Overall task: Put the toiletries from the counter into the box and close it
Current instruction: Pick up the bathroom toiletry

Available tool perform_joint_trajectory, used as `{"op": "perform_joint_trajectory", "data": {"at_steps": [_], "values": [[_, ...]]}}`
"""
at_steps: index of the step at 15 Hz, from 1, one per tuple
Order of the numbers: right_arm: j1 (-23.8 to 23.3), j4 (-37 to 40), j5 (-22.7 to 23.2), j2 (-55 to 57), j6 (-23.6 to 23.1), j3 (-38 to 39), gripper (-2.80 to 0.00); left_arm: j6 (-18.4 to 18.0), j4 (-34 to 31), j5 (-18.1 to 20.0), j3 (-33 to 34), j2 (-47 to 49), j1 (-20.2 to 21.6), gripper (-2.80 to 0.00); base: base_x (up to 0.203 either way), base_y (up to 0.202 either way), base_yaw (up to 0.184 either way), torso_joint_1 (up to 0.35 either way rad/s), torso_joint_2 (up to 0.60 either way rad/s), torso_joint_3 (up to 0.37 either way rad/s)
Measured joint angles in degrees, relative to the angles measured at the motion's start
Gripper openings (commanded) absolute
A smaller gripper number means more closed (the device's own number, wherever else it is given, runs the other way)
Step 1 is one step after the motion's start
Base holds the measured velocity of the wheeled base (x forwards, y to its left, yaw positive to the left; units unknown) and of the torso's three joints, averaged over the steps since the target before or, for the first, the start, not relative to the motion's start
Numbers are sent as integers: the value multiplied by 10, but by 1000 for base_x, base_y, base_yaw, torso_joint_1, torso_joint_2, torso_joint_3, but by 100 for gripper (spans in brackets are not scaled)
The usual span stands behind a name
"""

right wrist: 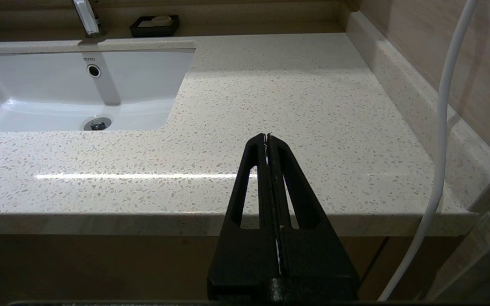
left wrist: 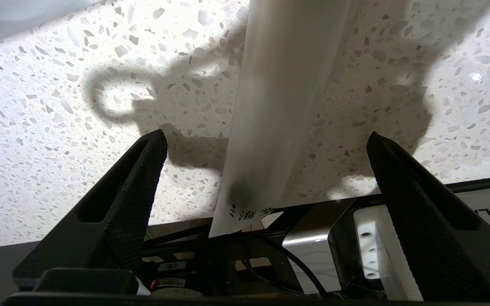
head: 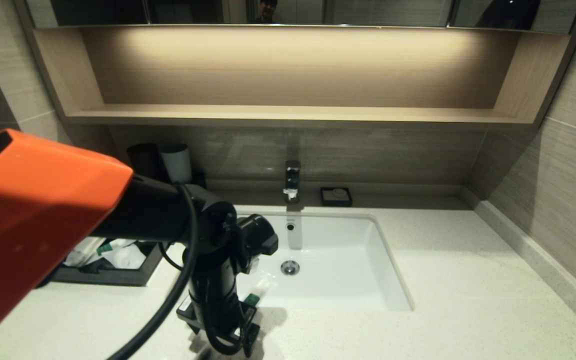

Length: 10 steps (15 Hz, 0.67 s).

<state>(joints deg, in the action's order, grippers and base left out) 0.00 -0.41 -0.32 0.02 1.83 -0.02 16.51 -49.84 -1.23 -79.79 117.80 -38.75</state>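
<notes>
Left hand (left wrist: 266,148): fingers spread wide, poised low over the tabletop (head: 468,300) at lower centre of the head view, straddling one sachet (left wrist: 283,106) lying at the sink's (head: 393,280) front-left corner.

Box (head: 113,275): left, open, sachets inside.

Right hand (right wrist: 267,140): fingers pressed together, empty, before the tabletop's front edge.

Left tool (left wrist: 266,161) pointing down, fingers spread; right tool (right wrist: 267,138) fingers pressed together, level

Bathroom, sink (head: 383,280), faucet (head: 292,182) (vanity counter (head: 468,280))
</notes>
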Motion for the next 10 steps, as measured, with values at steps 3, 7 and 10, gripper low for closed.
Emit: {"op": "perform_joint_trajectory", "data": {"at_steps": [3,7,10], "values": [[0,0,0,0,0,0,-280,12,0,-1,1,2,0,0,0,0,0,0,0,0],[0,0,0,0,0,0,-280,14,1,0,1,3,0,0,0,0,0,0,0,0],[0,0,0,0,0,0,-280,18,1,0,1,4,0,0,0,0,0,0,0,0]]}}
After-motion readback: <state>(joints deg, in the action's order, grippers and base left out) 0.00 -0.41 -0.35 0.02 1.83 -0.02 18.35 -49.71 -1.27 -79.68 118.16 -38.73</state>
